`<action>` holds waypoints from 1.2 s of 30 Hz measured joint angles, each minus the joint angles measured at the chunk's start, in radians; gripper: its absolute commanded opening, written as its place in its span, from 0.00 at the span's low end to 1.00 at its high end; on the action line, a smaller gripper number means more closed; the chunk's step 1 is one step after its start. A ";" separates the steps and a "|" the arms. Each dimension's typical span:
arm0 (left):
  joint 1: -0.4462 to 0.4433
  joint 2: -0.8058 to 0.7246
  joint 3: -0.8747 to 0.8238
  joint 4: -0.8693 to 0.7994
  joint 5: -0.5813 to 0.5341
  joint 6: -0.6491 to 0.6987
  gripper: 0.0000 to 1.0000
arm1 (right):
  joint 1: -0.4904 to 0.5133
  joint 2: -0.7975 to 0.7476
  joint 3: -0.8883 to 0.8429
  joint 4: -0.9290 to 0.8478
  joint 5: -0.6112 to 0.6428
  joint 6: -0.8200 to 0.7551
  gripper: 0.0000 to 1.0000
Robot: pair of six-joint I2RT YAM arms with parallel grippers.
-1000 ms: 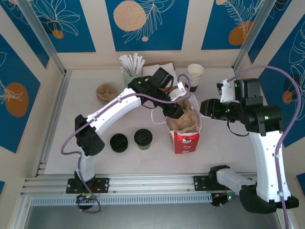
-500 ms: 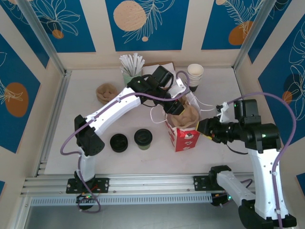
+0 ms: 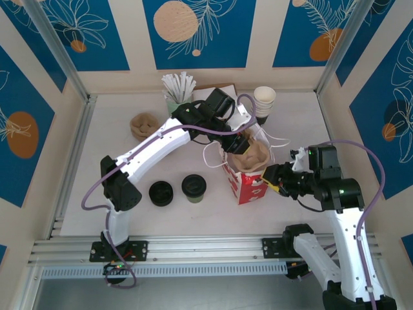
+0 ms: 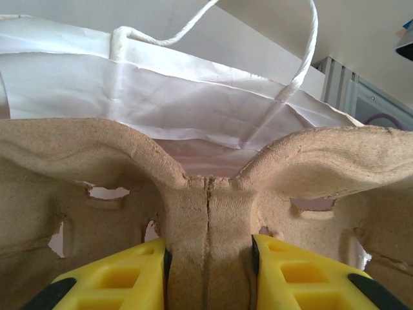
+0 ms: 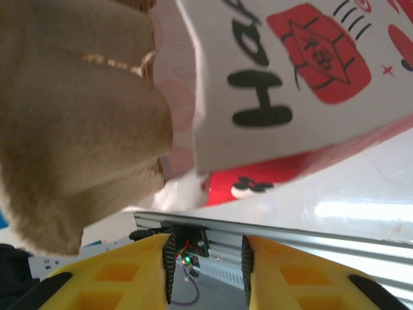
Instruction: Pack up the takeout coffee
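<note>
Brown pulp up close from the left wrist: found the left pincer (image 4: pixel 208 258) clamped on the central ridge of the cup carrier (image 4: pixel 206 213), with the white inside of the red bag (image 4: pixel 161 97) and its cord handles just beyond. Judged that forcing the carrier down crooked could jam it in the mouth or tear the paper. From the right wrist: saw the right pincer (image 5: pixel 206 258) parted with nothing between its fingers (image 5: pixel 290 271), and the printed bag wall (image 5: pixel 290 97) and carrier (image 5: pixel 71 129) ahead. Feared that a nudge from this side could tip the bag, which looked tilted. From above: placed the takeout coffee (image 3: pixel 193 187) upright on the surface (image 3: pixel 106 135), left of the bag (image 3: pixel 250 188) and apart from it, not yet packed. Noted a loose black lid (image 3: pixel 161 193) just beside the cup, and a spare carrier (image 3: pixel 144 124), a pot of stirrers (image 3: pixel 179 90) and stacked white cups (image 3: pixel 264 100) towards the back. Judged none of these an obstacle, only the carrier (image 3: pixel 253 155) crowding the bag's mouth, with the left pincer (image 3: pixel 240 145) on it and the right pincer (image 3: pixel 271 179) just beside the bag.
</note>
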 measured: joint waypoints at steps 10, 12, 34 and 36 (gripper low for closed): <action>0.000 0.003 0.003 0.001 0.001 -0.008 0.32 | -0.001 -0.031 -0.073 0.158 0.019 0.080 0.32; 0.000 0.004 0.008 0.001 0.001 -0.013 0.32 | -0.004 -0.031 -0.083 0.177 0.019 0.085 0.29; 0.000 0.052 0.077 -0.046 -0.044 -0.019 0.32 | -0.026 -0.024 -0.072 0.103 -0.001 0.018 0.00; -0.001 0.060 0.079 -0.051 -0.051 -0.019 0.32 | -0.027 -0.015 -0.068 0.091 -0.011 0.006 0.00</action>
